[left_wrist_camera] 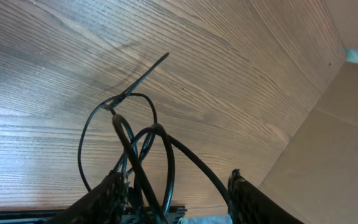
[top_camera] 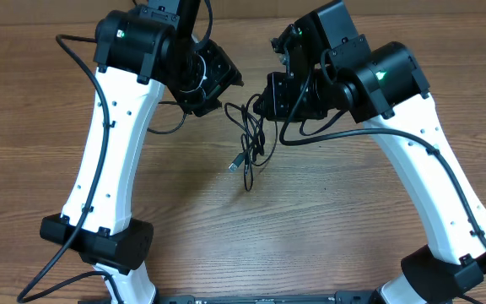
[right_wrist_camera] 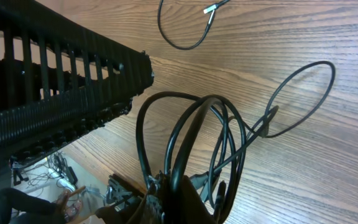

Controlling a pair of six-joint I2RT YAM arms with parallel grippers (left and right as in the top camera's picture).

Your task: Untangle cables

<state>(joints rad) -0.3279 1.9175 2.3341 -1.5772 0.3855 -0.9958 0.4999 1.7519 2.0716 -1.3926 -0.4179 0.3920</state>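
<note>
Wood-grain table (top_camera: 310, 219) fills the overhead view, and the cables (top_camera: 247, 135) hang near its middle, a small tangle of thin black loops between the two arms. At the tangle's right side the right hand (right_wrist_camera: 169, 202) is clenched on several loops, which fan out from it over the wood. Opposite, the left hand (left_wrist_camera: 174, 183) is released, its fingers (left_wrist_camera: 112, 193) standing apart with a few loops passing through the gap. One silvery plug end (top_camera: 235, 162) hangs above the table at the tangle's near edge.

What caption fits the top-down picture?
Left gripper and right gripper meet at tangled black cables over the wooden table.
</note>
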